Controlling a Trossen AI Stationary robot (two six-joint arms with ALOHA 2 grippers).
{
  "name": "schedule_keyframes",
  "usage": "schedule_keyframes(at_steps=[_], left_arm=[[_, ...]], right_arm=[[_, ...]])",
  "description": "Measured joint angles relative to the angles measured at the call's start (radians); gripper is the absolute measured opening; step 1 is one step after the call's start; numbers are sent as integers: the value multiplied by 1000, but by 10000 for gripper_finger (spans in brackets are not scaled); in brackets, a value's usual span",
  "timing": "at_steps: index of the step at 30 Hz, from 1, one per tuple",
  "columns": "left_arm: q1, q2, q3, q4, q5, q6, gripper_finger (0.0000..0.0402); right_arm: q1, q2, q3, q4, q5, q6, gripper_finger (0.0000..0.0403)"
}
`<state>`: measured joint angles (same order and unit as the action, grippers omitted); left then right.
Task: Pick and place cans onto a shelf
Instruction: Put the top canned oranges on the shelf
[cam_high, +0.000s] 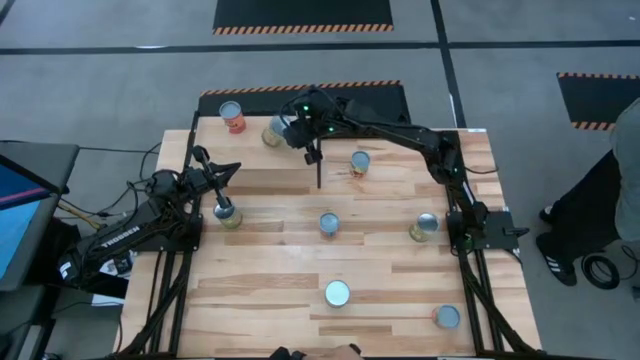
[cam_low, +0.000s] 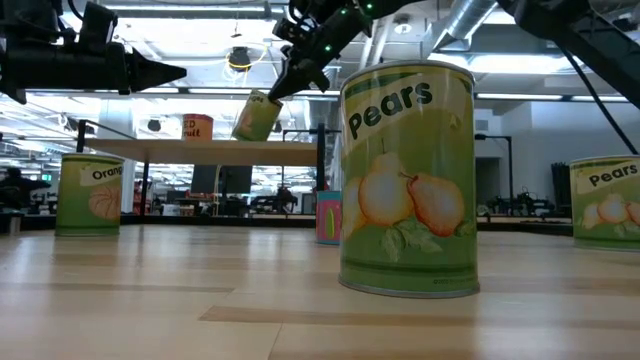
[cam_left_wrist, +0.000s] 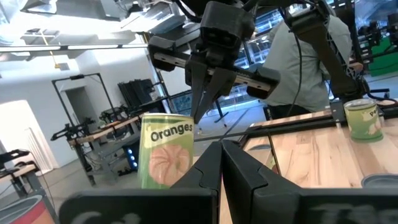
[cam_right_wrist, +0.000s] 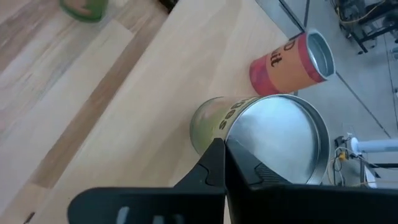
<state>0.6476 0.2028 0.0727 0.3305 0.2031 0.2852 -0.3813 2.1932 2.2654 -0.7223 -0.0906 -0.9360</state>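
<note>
Your planked table fills the frame's middle, the paler shelf along its upper edge. The right gripper clamps a tilted green can over it, upper centre; it's rigid, slick and probably weighty, so grip mid-wall. The left gripper, fingers together, hovers at a can mid-left.

Open shelf top between red can and right edge.
</note>
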Motion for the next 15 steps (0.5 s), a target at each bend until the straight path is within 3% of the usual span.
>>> schedule_keyframes(at_steps=[5, 15], left_arm=[[0, 0, 0, 0, 0, 0, 2], [0, 0, 0, 0, 0, 0, 2]], right_arm=[[5, 0, 0, -3, 9, 12, 18], [16, -1, 0, 21, 73, 29, 98]])
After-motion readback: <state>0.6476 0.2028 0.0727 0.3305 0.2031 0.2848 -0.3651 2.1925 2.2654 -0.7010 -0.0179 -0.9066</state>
